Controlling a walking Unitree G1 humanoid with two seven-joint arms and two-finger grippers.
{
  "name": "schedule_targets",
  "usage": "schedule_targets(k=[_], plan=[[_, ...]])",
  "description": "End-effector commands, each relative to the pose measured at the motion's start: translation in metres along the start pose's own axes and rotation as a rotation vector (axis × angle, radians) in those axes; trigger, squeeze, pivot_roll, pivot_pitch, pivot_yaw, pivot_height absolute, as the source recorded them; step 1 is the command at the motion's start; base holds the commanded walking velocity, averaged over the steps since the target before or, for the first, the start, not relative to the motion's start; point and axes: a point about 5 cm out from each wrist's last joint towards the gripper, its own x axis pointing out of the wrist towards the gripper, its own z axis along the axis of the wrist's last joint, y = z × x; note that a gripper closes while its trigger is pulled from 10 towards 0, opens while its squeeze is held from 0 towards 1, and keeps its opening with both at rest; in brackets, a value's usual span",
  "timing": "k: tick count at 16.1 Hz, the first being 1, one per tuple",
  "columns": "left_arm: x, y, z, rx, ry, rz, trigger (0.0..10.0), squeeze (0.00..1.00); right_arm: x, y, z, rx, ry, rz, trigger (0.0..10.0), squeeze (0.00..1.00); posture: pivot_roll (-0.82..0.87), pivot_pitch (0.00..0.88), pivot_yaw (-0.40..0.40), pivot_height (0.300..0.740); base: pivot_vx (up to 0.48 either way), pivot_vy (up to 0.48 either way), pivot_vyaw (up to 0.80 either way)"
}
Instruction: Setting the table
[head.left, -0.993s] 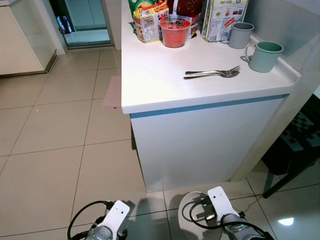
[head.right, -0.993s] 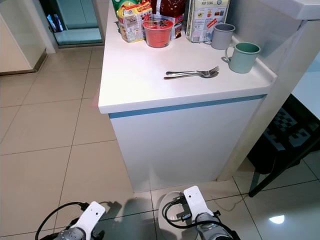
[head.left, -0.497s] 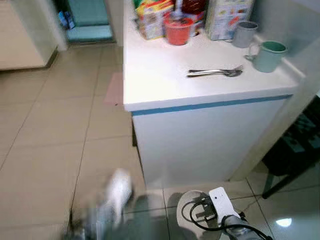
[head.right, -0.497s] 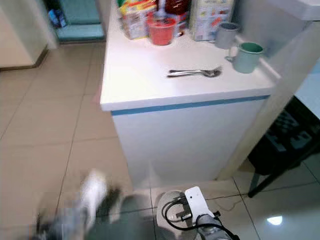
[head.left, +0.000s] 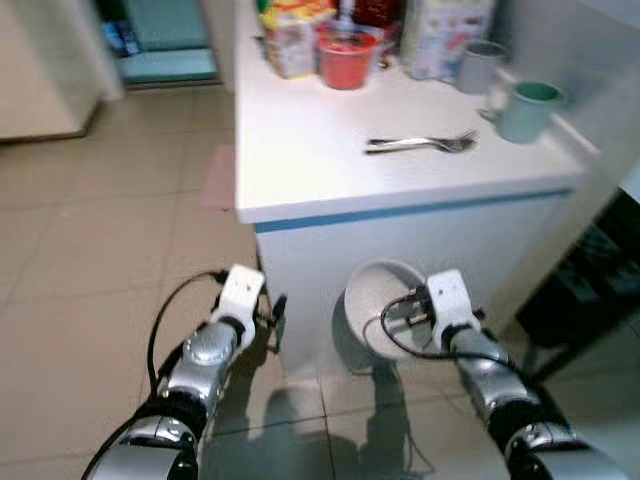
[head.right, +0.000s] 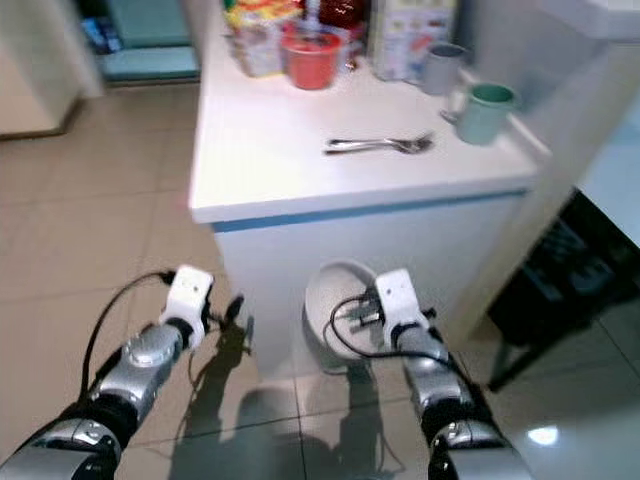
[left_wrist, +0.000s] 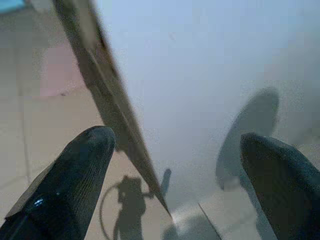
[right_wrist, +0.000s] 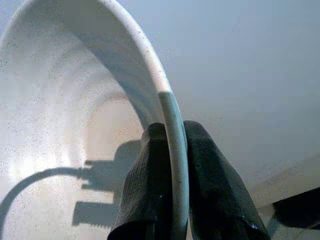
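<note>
A white counter (head.left: 330, 150) with a blue strip under its top is seen ahead; food packets and a red cup sit at its far edge, two mugs at the far right corner, and a spoon and fork (head.left: 420, 144) lie near the middle. A white ceramic bowl (head.left: 378, 315) is held below the counter's front edge, w/ its rim clamped between the fingers of the right pincer (right_wrist: 172, 200). The left pincer (left_wrist: 175, 170) is held empty, fingers wide apart, facing the counter's front panel. Risk, as judged: the bowl is gripped by a thin rim only, so if lifted too close to the front edge it could be knocked and slip or chip.
</note>
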Motion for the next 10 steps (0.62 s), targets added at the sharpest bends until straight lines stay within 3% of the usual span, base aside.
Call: schedule_targets(k=[1,8,10], plan=[[0.003,0.000,0.009,-0.007,-0.026,-0.013,10.0,0.00,-0.003,0.005,-0.008,0.030,0.019,0.014,0.0,0.00,0.08,0.000,0.013,0.740,0.000,0.000,0.00],[-0.004,0.003,0.007,-0.003,-0.045,-0.006,10.0,0.00,-0.003,0.001,0.001,0.029,-0.043,0.030,0.0,0.00,0.08,0.000,0.011,0.740,0.000,0.000,0.00],[-0.008,0.007,0.013,-0.010,-0.094,0.018,10.0,0.00,-0.003,-0.002,0.008,0.034,-0.085,0.019,0.0,0.00,0.08,0.000,0.014,0.740,0.000,0.000,0.00]])
